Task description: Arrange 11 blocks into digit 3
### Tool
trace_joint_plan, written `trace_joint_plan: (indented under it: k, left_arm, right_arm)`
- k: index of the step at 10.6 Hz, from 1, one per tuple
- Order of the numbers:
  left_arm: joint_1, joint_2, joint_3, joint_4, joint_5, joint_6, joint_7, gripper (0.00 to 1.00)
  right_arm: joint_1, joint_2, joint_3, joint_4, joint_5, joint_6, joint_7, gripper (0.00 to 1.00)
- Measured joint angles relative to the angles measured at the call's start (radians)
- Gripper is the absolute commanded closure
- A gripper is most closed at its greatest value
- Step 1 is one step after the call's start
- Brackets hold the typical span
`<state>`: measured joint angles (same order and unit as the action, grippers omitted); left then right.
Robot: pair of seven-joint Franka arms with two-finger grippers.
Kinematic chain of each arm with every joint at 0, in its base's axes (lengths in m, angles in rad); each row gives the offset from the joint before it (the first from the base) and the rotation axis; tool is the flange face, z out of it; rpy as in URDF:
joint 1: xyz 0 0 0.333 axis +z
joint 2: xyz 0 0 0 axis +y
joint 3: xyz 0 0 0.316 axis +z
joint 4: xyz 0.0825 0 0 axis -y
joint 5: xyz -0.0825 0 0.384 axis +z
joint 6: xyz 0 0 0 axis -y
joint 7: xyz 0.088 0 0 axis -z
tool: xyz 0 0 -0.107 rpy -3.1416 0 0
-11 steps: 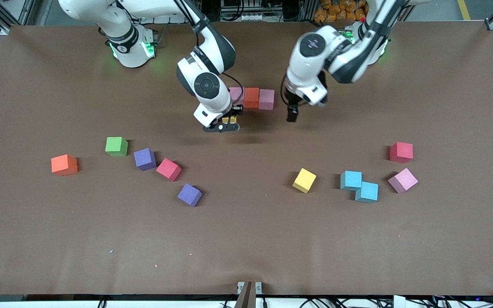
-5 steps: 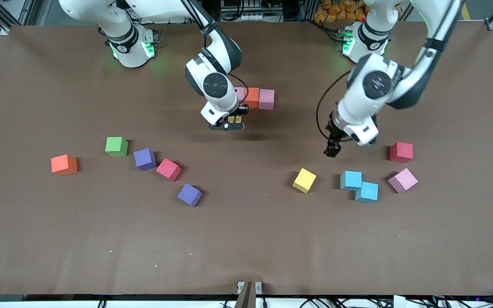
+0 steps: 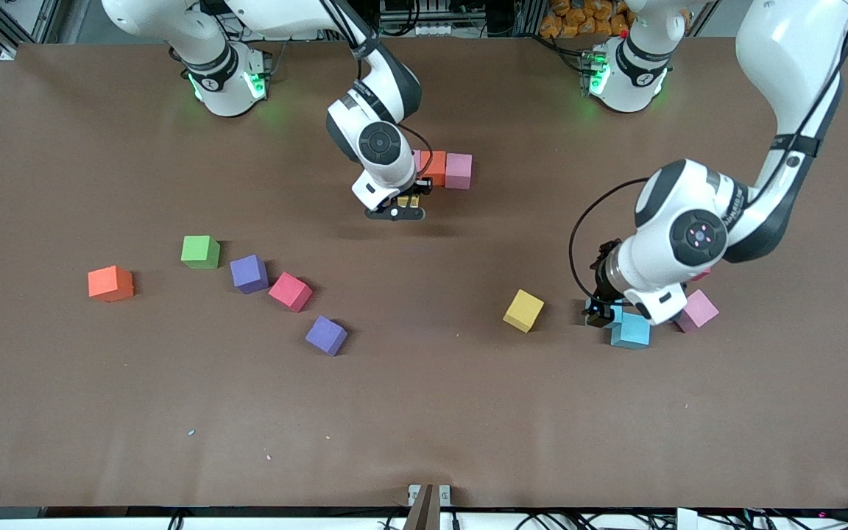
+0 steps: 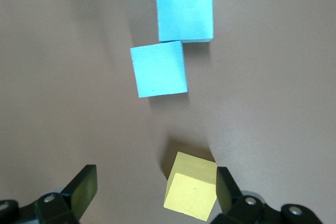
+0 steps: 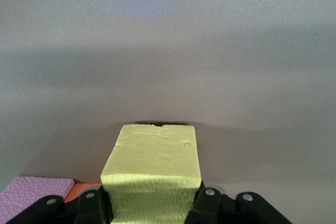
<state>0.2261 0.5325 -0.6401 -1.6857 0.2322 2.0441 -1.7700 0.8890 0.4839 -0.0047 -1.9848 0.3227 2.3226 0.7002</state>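
We had only a short row of pink (image 3: 458, 170) and orange (image 3: 436, 166) blocks laid, our right pincer (image 3: 397, 211) clamping a yellow block (image 5: 153, 174) beside it, our left pincer (image 3: 601, 315) gaping over the cyan blocks (image 4: 158, 68), most cubes unplaced.

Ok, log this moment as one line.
right gripper: shut on yellow block, beside row | left gripper: open over cyan blocks
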Motion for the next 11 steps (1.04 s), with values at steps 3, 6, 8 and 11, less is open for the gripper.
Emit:
trace_joint_plan:
  k: [3, 6, 8, 11]
  left_arm:
    - [-0.003, 0.027, 0.000, 0.022, 0.001, -0.019, 0.070, 0.00]
    - [-0.009, 0.062, 0.014, 0.042, 0.031, -0.025, 0.148, 0.00]
    - [-0.042, 0.107, 0.028, 0.092, 0.054, -0.033, 0.161, 0.00]
    - [-0.157, 0.167, 0.115, 0.180, 0.058, -0.046, 0.161, 0.00]
  right_arm:
    - [0.000, 0.013, 0.000, 0.000, 0.000, 0.000, 0.001, 0.82]
    - [0.001, 0.018, 0.000, 0.001, 0.000, 0.000, 0.002, 0.81]
    - [0.002, 0.018, 0.000, 0.001, 0.000, 0.000, 0.002, 0.78]
    - [0.008, 0.018, 0.000, 0.001, 0.000, 0.000, 0.002, 0.00]
